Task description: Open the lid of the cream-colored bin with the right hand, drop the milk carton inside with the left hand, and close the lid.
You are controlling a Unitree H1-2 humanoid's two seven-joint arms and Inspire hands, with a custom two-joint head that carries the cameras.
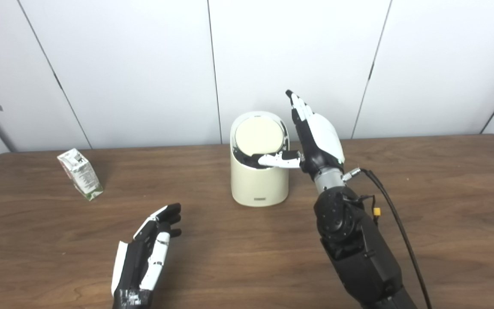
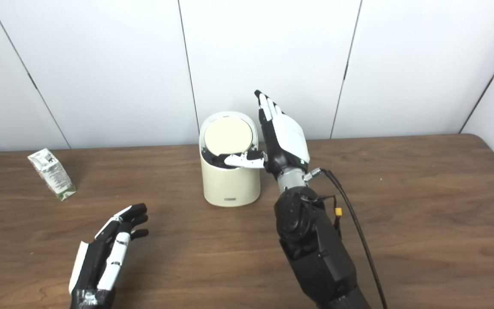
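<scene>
Cream-colored bin (image 1: 259, 180) sits near the middle of the brown wood-grain table (image 1: 423, 223), toward the back edge by the white panel wall (image 1: 294, 56). Its round lid (image 1: 258, 136) is tilted up and back so the flat face points toward the camera, with a dark gap showing along the lower front of the opening. The right hand (image 1: 317, 137) is parked just beside the bin on its right side, fingers (image 1: 300, 107) stretched out straight and pointing up, not wrapped around anything; the thumb (image 1: 278, 160) sticks out sideways over the bin's front rim and into that dark gap under the lid, so it looks like the thumb is what's touching the bin, though I can't tell for sure how much it's pressing. A black cable (image 1: 395, 214) runs off the right wrist down along the forearm. The milk carton (image 1: 79, 173) is way over on the left of the table, standing but leaning a bit, well apart from the bin and from both hands. The left hand (image 1: 148, 253) hovers low over the near left part of the table, palm turned inward, fingers loosely spread and slightly curled, holding nothing.
</scene>
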